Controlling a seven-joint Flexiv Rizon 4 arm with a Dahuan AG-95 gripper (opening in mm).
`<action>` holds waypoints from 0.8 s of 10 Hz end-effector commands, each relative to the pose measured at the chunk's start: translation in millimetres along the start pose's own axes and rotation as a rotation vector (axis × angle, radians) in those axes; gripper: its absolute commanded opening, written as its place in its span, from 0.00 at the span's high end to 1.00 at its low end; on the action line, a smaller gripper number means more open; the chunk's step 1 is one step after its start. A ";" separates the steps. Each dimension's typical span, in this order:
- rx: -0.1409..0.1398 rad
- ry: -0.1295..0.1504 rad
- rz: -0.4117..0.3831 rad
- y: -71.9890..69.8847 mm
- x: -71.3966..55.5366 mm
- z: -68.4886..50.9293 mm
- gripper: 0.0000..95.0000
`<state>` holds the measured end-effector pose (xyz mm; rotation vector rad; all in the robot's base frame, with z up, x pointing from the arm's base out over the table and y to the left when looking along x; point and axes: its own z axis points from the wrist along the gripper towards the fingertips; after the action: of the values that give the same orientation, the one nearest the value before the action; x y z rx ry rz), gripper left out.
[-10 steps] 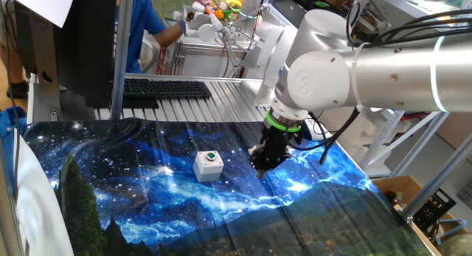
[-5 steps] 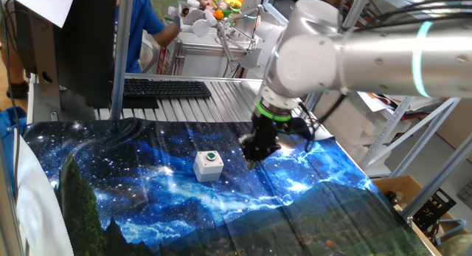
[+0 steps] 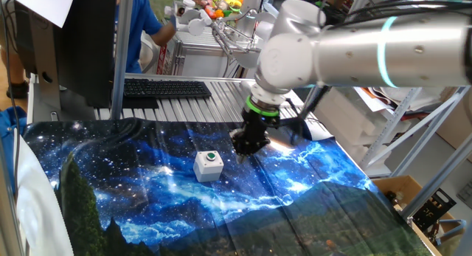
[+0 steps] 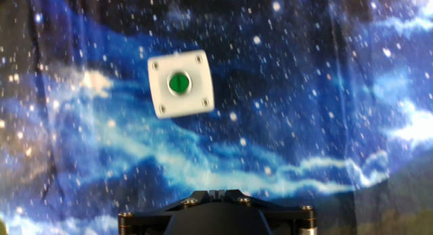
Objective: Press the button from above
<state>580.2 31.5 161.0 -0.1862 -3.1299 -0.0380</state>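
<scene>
From the hand view, the gripper [image 3: 245, 147] (its fingertips hidden, so I cannot tell whether the jaws are apart or closed) hangs above the starry cloth [image 3: 147, 189], and the green button [image 4: 178, 83] in its grey box [image 4: 197, 99] lies toward eleven o'clock, apart.

One button [image 3: 210, 157], green, in one grey box [image 3: 207, 167]; box lid shows four corner screws in hand view. One arm [image 3: 354, 53] with one end effector [image 3: 245, 142]. One starry cloth [image 3: 184, 204] over one bench [image 3: 221, 101]. One keyboard [image 3: 166, 88] behind. One person in blue [image 3: 144, 27] at back. One cardboard box [image 3: 402, 189] at right.
</scene>
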 end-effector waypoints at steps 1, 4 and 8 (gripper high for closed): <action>0.002 -0.004 0.005 3.7 -11.7 -0.6 1.00; -0.001 -0.012 0.007 4.2 -17.4 3.4 1.00; -0.028 0.032 0.016 15.1 -10.4 -13.1 1.00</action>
<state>590.3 45.0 175.9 -0.2055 -3.0986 -0.0860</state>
